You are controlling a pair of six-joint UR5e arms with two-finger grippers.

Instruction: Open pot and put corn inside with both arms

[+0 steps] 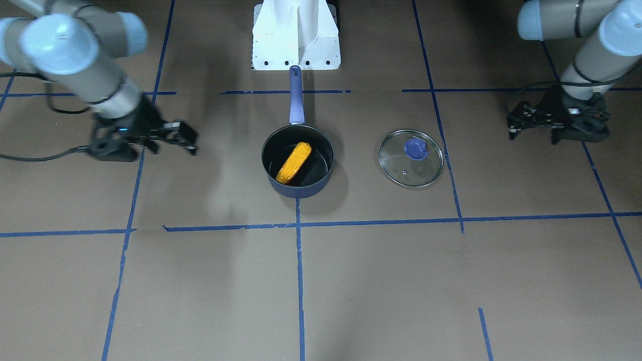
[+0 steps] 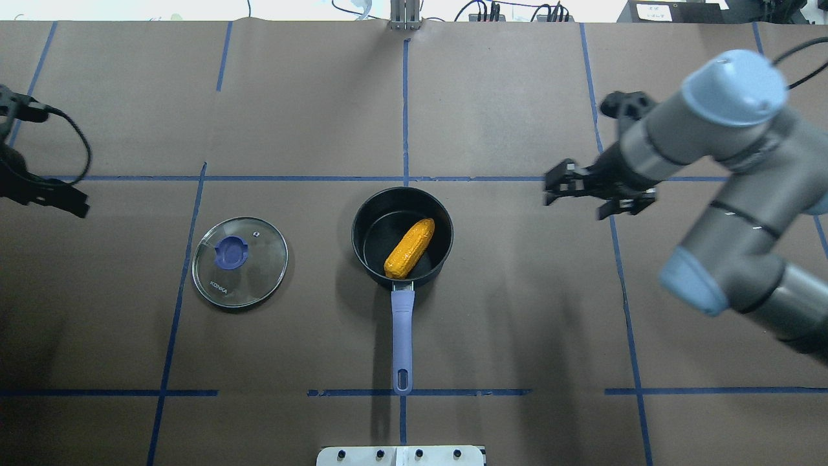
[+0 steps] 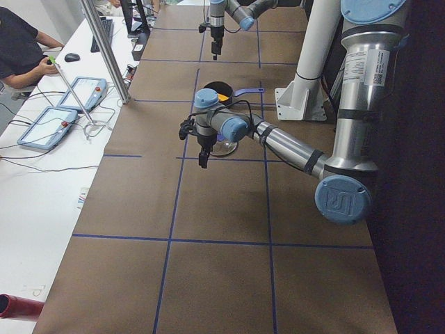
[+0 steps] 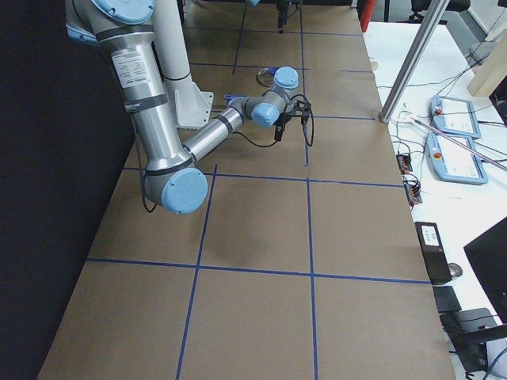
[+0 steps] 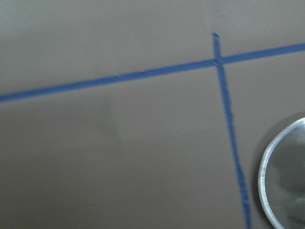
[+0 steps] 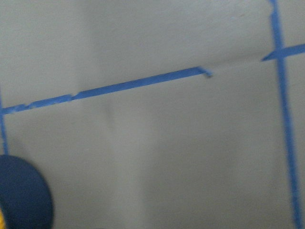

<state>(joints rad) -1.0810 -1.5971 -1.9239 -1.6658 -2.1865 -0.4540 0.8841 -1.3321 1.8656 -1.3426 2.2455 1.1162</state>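
Two things are lying out: corn point(image 1: 294, 162) inside the pot point(image 1: 301, 191), lid point(image 1: 412, 168) on the worktop point(image 1: 351, 281) beside it. Right gripper point(image 1: 188, 138) is hanging wide and empty, well apart; left gripper point(image 1: 514, 128), open and empty too.

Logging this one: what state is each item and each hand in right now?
pot: uncovered, upright, corn inside.
lid: off, flat on the table, knob up, apart from the pot.
corn: lying inside the pot.
left hand: open, empty.
right hand: open, empty.
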